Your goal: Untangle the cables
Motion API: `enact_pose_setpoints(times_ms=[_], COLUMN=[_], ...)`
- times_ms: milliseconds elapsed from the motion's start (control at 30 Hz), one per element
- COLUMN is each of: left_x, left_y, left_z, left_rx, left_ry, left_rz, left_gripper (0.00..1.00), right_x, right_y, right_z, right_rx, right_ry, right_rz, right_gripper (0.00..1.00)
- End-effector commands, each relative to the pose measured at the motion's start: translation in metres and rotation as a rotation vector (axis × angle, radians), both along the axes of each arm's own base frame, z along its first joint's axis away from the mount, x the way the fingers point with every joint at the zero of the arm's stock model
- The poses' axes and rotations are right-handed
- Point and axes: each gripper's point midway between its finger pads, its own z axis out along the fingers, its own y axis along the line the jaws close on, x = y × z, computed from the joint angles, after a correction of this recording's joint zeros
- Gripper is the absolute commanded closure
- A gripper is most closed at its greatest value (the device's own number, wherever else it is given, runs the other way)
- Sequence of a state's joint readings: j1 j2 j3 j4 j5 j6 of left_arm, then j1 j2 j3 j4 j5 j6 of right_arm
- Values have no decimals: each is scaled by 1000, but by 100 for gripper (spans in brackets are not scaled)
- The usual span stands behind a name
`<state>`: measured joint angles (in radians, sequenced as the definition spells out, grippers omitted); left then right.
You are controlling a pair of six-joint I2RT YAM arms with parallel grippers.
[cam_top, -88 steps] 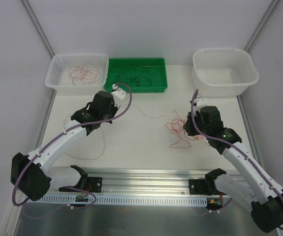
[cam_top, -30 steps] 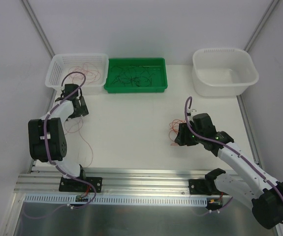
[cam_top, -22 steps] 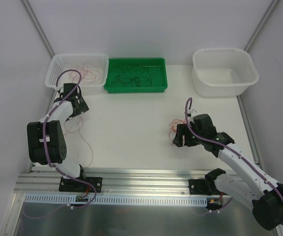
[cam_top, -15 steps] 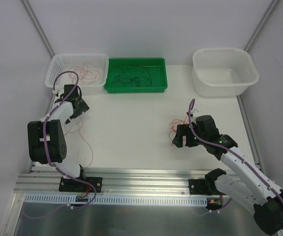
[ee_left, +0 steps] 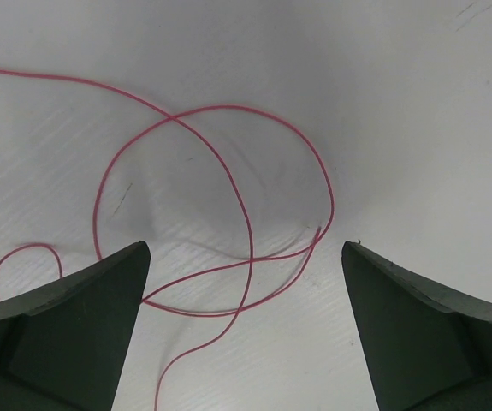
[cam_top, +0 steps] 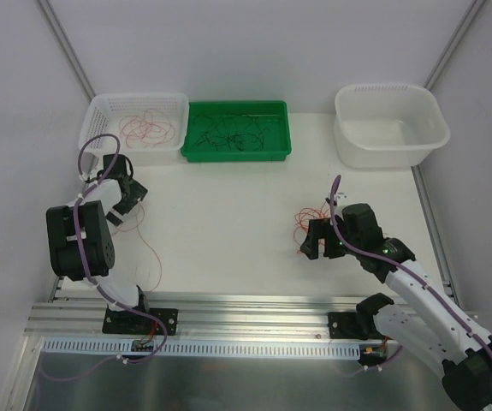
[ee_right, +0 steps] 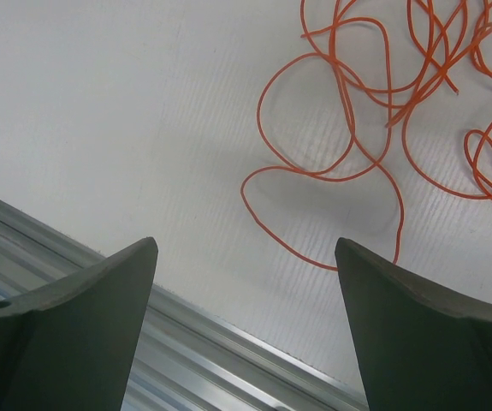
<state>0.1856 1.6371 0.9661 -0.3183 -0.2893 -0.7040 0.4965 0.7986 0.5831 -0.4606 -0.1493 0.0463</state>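
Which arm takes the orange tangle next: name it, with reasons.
Right. The right gripper hangs open beside the orange tangle, whose loops fill its wrist view. The left gripper, also open, is far off to the left over a lone pinkish-red wire.

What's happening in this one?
Two robot arms are working through tangled wires. The left arm has its jaws open over a loose pink wire on the table, near the white basket that holds more pink wire. The right arm has its jaws open above an orange tangle. Dark wires lie in the green tray. Neither arm holds anything.
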Motion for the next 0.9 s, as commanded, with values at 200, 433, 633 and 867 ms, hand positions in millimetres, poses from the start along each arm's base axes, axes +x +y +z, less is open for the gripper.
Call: enact_pose_setpoints(times_ms=[200, 433, 633, 867], left_x=[3, 0, -2, -4], left_y=[-4, -6, -9, -13], left_z=[-21, -25, -28, -22], left_rx=[-128, -134, -149, -151], left_ry=[55, 93, 109, 101], left_rz=[61, 59, 23, -26], left_gripper=[10, 50, 90, 100], right_x=[0, 1, 1, 1], right_y=[6, 5, 5, 5], right_z=[10, 11, 12, 12], right_rx=[33, 34, 36, 36], right_ry=[-53, -60, -64, -64], right_rz=[36, 33, 32, 31], right_gripper=[10, 11, 11, 11])
